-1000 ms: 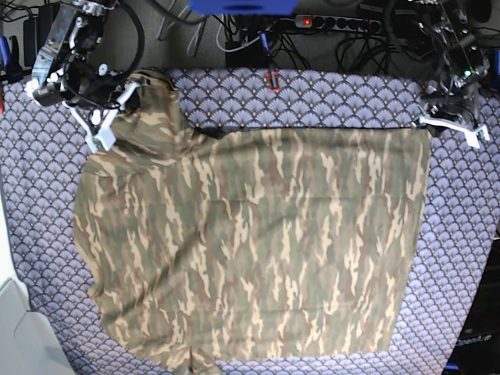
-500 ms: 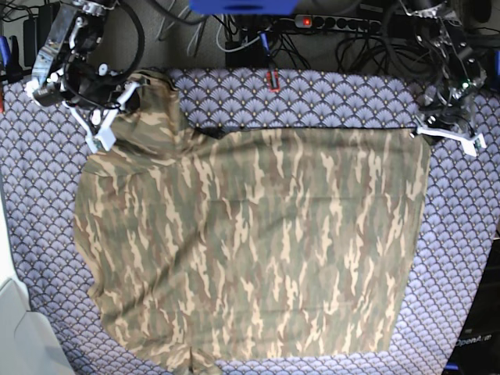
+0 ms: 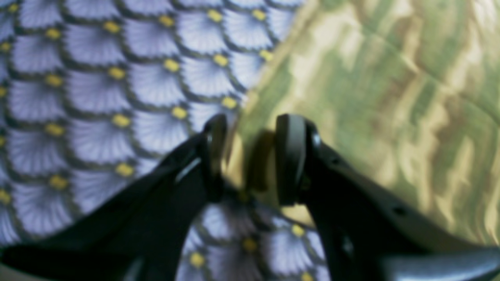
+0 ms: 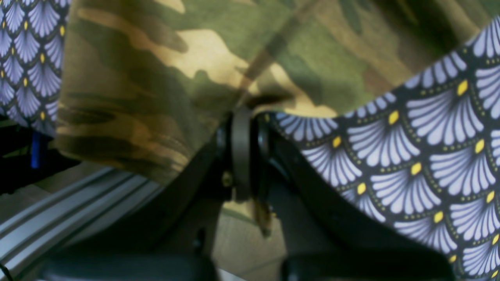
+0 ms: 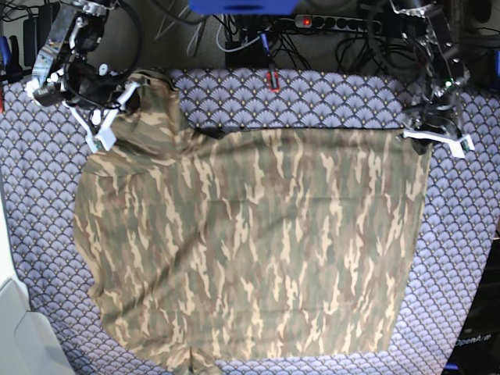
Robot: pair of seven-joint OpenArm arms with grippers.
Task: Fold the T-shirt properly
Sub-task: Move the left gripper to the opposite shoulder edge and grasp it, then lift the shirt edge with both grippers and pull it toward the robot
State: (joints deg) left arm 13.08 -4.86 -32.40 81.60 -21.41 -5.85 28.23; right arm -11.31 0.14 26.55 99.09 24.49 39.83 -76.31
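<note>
The camouflage T-shirt (image 5: pixel 258 242) lies spread over most of the purple tablecloth (image 5: pixel 461 234). Its upper left part is bunched and raised, with my right gripper (image 5: pixel 105 125) shut on it. In the right wrist view the pads of the right gripper (image 4: pixel 244 152) press together on a fold of the T-shirt (image 4: pixel 156 58). My left gripper (image 5: pixel 435 141) hangs at the shirt's upper right corner. The left wrist view shows the left gripper (image 3: pixel 250 156) open, its fingers standing either side of the T-shirt's (image 3: pixel 390 78) edge, with tablecloth (image 3: pixel 97 97) to the left.
A power strip (image 5: pixel 336 22) and tangled cables run along the back behind the table. A small red object (image 5: pixel 273 78) sits at the table's far edge. A white surface (image 5: pixel 16 328) fills the lower left corner. An aluminium rail (image 4: pixel 78 210) lies below the right gripper.
My left gripper has moved left, from just outside the shirt's upper right corner onto that corner. The right gripper and the raised cloth have stayed put.
</note>
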